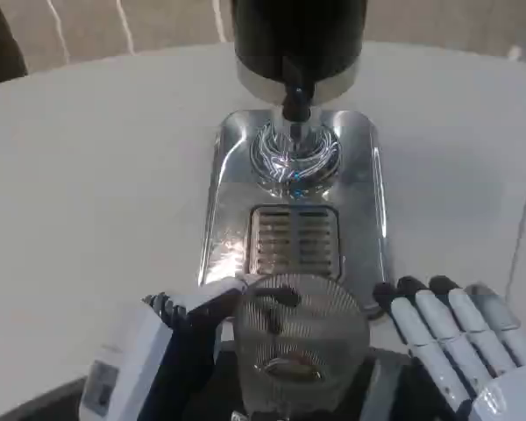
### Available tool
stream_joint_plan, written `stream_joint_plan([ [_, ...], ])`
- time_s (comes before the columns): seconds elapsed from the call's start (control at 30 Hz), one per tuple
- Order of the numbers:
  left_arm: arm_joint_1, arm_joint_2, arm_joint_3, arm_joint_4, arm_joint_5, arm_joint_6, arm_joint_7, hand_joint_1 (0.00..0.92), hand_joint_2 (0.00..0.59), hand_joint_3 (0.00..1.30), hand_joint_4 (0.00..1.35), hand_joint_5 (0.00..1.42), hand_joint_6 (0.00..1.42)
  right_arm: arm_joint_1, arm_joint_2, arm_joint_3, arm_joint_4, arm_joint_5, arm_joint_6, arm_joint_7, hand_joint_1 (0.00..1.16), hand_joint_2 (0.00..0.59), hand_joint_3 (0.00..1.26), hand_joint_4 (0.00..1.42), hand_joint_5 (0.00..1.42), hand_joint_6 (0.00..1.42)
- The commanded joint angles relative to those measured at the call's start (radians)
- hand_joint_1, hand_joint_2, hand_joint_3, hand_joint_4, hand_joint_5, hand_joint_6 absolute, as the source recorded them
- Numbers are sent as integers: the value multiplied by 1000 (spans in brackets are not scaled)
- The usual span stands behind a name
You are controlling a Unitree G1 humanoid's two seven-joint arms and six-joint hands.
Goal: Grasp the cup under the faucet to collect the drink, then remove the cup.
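Held by the left hand (171,351) at bottom centre, the ribbed glass cup (300,342) (right hand (460,338) spread alongside) may slip or miss the faucet (295,98) above.

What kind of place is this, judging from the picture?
Probably a drinks station on a white table: a black dispenser with a faucet, a metal drip tray, and a ribbed glass cup.
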Motion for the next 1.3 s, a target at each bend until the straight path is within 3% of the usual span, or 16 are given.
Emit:
stream_joint_plan([
  [0.03, -7, -8, 6, 4, -18, -23, 2, 670, 78, 1180, 1291, 1420, 1424, -3, 3, 2, -18, -11, 17, 19, 383, 520, 0, 0, 0, 0],
  [0.53, -37, -37, 19, 29, -7, 8, 8, 670, 78, 1180, 1291, 1420, 1424, 4, 12, 20, -1, -14, 40, 7, 386, 526, 0, 0, 0, 0],
  [0.8, -183, -73, 23, 138, 29, 71, 40, 670, 78, 1180, 1291, 1419, 1424, 5, 1, 7, 18, 12, 55, 22, 400, 529, 0, 0, 0, 0],
  [1.0, -292, -92, 7, 273, 47, 105, 80, 670, 78, 1180, 1291, 1419, 1424, -23, 14, 8, 1, 12, 91, 49, 402, 534, 0, 0, 0, 0],
  [1.3, -534, -129, -34, 584, 38, 144, 169, 670, 78, 1180, 1291, 1419, 1424, 9, 30, -23, -27, 1, 117, 40, 396, 543, 0, 0, 0, 0],
])
